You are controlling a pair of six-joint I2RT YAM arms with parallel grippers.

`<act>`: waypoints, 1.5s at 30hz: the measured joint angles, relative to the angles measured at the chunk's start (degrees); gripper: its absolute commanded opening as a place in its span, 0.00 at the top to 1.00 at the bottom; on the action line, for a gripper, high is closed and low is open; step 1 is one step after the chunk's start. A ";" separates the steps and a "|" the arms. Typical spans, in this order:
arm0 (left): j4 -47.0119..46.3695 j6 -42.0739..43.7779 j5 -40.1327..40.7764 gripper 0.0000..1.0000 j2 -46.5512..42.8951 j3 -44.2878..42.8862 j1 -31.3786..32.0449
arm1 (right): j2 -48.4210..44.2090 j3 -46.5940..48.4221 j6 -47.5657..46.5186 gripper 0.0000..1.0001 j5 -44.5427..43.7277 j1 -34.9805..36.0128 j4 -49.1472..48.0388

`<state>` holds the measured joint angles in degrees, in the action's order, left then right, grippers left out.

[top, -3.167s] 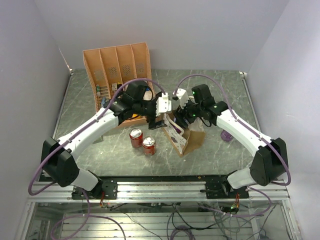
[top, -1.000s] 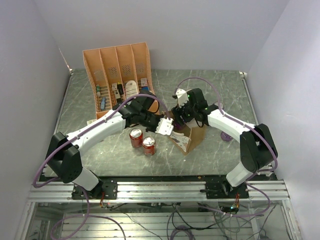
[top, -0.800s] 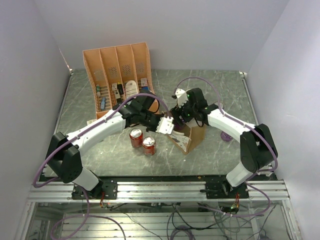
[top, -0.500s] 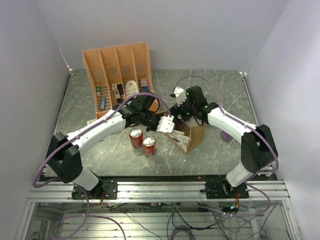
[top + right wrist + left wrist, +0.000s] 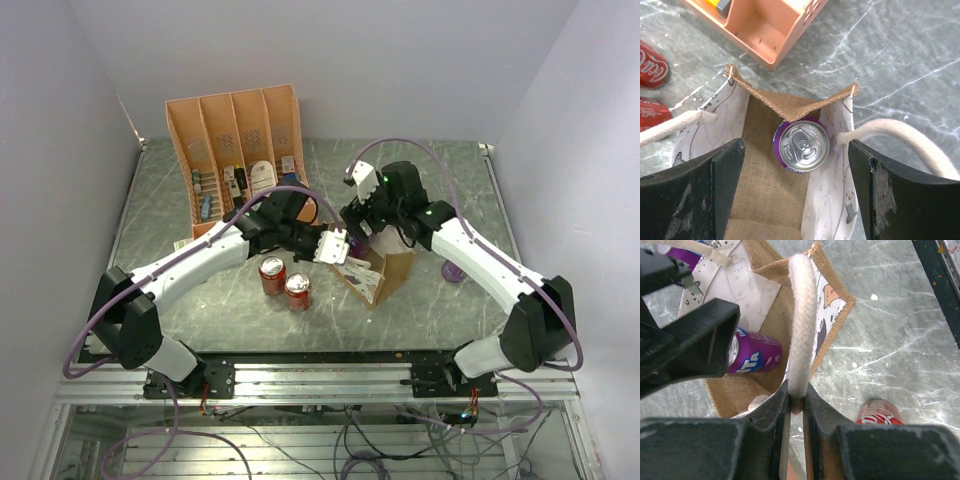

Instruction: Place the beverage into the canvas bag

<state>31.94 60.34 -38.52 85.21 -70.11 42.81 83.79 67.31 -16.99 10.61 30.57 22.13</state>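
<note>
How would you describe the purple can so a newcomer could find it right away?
Find the orange organiser tray at the back left of the table; the canvas bag sits to its front right. The purple can stands upright inside that bag, unlike the two red cans outside it.

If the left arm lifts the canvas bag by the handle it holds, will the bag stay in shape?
Probably not: the canvas bag is soft fabric, and its rim already folds inward. Hung from one handle in the left gripper, it would likely tilt. The purple can against one end wall may then tip.
</note>
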 measured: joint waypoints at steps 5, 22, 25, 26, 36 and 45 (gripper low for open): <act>-0.83 -0.46 0.37 0.75 -0.83 0.35 0.00 | -4.22 0.55 -0.96 0.16 -0.35 0.00 1.60; -1.60 -1.36 11.19 0.06 -12.15 2.67 0.04 | -17.14 1.01 -6.71 0.15 14.71 -5.38 9.33; 0.59 -1.40 15.02 0.03 -14.56 2.67 0.04 | -17.44 1.49 -7.65 0.15 17.57 -6.78 10.80; 1.57 -1.46 16.48 0.03 -15.19 2.69 0.04 | -17.51 1.55 -7.82 0.15 18.32 -7.06 11.06; 19.76 -4.83 25.86 0.02 -14.01 0.37 -6.91 | -18.05 1.57 -8.79 0.15 22.93 -9.25 12.02; 26.25 -4.39 25.88 0.00 -6.62 0.24 -12.04 | -19.41 0.11 -8.98 0.15 24.02 -9.35 11.78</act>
<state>58.19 55.94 -12.64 78.59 -69.87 30.76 64.38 67.42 -25.98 34.63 21.21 33.91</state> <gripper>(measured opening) 0.994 0.851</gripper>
